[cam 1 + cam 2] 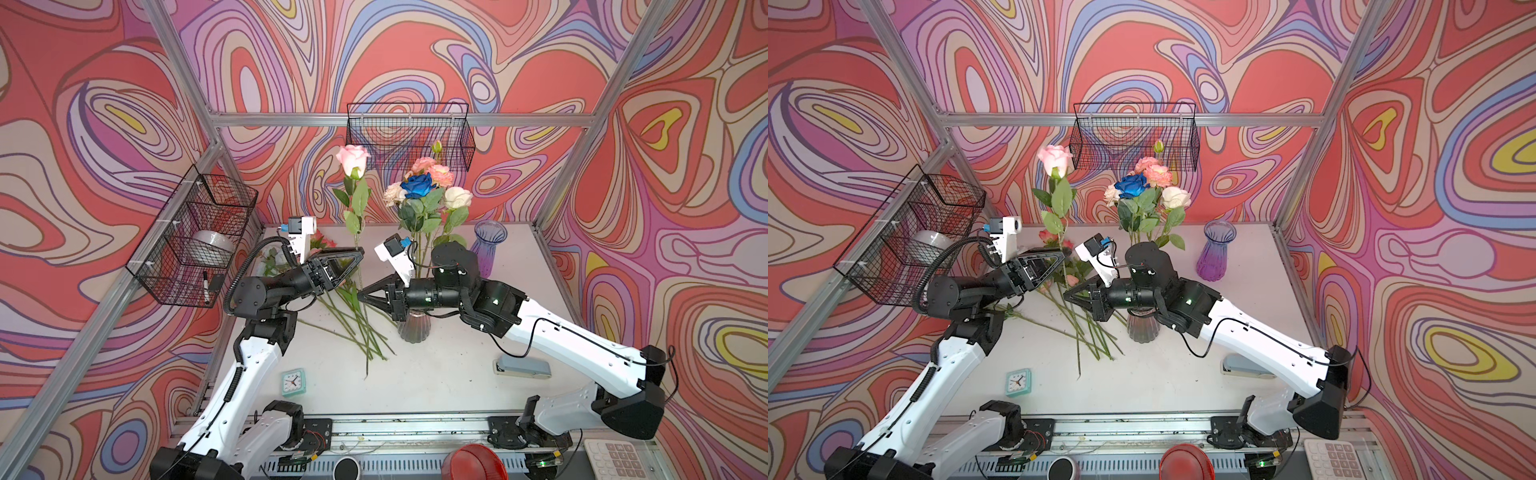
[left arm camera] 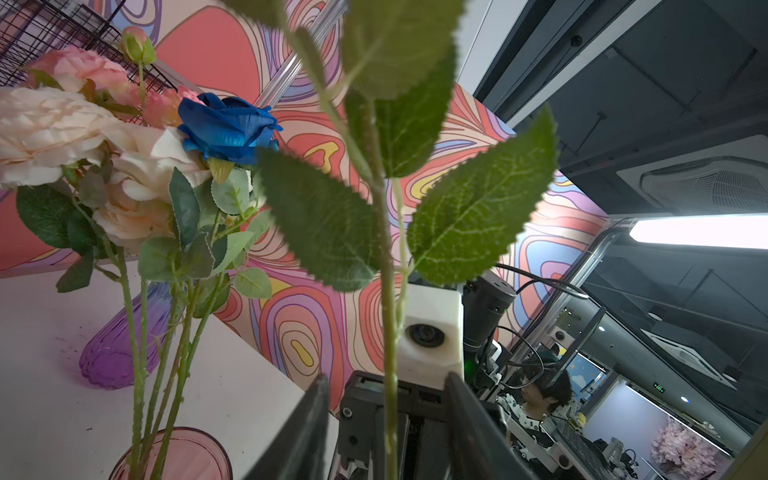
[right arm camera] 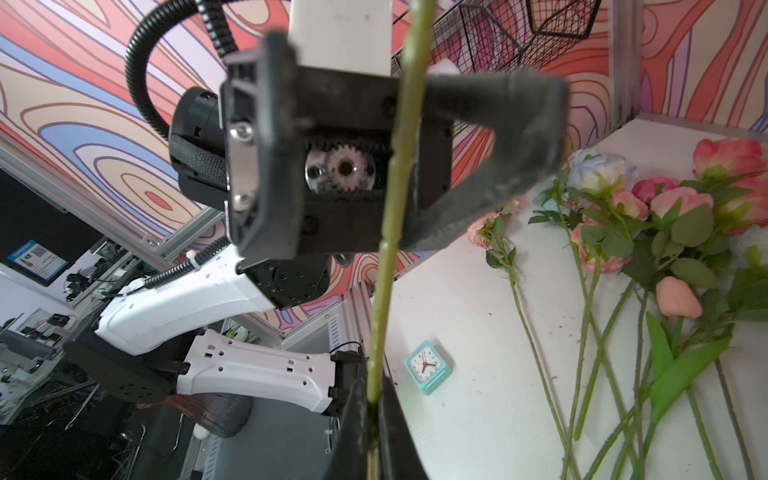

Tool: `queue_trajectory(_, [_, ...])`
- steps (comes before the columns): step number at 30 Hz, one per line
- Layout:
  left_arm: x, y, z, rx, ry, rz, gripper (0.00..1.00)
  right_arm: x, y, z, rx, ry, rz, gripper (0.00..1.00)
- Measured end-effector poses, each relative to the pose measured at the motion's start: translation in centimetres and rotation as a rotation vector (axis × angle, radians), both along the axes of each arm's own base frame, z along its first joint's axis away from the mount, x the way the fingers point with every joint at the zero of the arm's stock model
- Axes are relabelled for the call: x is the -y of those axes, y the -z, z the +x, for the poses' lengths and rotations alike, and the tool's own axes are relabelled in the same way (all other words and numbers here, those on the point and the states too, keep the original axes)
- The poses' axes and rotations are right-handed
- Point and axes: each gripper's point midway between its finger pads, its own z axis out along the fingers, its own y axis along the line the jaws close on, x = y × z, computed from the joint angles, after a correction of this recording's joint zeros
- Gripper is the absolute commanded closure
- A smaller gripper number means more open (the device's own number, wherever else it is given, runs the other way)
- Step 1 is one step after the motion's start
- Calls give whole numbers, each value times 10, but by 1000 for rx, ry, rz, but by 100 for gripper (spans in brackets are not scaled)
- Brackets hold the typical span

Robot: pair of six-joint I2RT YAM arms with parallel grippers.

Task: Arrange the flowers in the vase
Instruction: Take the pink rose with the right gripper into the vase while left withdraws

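On the white tabletop (image 1: 457,386), a ribbed glass vase (image 1: 413,332) stands near the middle, within both arms' reach. It already carries a bunch of flowers (image 1: 424,187) in peach, cream and one deep blue. The loose flowers (image 1: 357,328) lie fanned just to its left, apparently awaiting their turn. Above them a pink rose (image 1: 353,160) is held upright, seemingly mid-handover. The right claw (image 1: 359,293) is clamped on the lower stem, while the left claw (image 1: 353,259), higher up, has its jaws spread either side of the stem without pinching it. The rose is long and thin-stemmed, with serrated green leaves and a half-open pale pink head, and it looks top-heavy.
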Motion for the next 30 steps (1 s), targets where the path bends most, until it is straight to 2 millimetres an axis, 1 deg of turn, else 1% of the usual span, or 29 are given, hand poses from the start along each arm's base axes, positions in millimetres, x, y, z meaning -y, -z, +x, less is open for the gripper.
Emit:
queue_trajectory(1, [-1,0,0,-1,-5,-3,0,1,-1,1,4,5,2,100])
queue_trajectory(5, [-5,-5,-1,-5,-44,-19,0,14,-10,2,34,55,15,100])
queue_trajectory(8, [-13,-11,-4,0,-124,-36,0,39,-24,2,89,140,30,100])
queue_trajectory(10, [-21,-10,-3,-12,-205,-32,0,59,-35,3,133,211,42,100])
queue_trajectory(12, [-30,-5,0,-30,-304,-16,0,80,-43,6,180,293,50,100])
queue_trajectory(14, [-42,6,5,-63,-413,12,0,99,-50,13,228,382,51,100])
queue_trajectory(16, [-52,16,8,-89,-495,40,0,116,-52,21,272,474,36,100])
queue_trajectory(19, [-60,35,14,-128,-568,85,0,132,-46,38,333,596,-17,100])
queue_trajectory(22, [-63,56,22,-182,-602,134,0,143,-36,53,386,693,-82,100])
queue_trajectory(25, [-65,75,26,-228,-620,177,0,149,-29,64,437,760,-127,100])
queue_trajectory(28, [-66,85,28,-251,-630,200,0,152,-27,71,477,802,-146,100])
queue_trajectory(30, [-67,87,28,-253,-634,205,0,153,-30,75,499,822,-148,100])
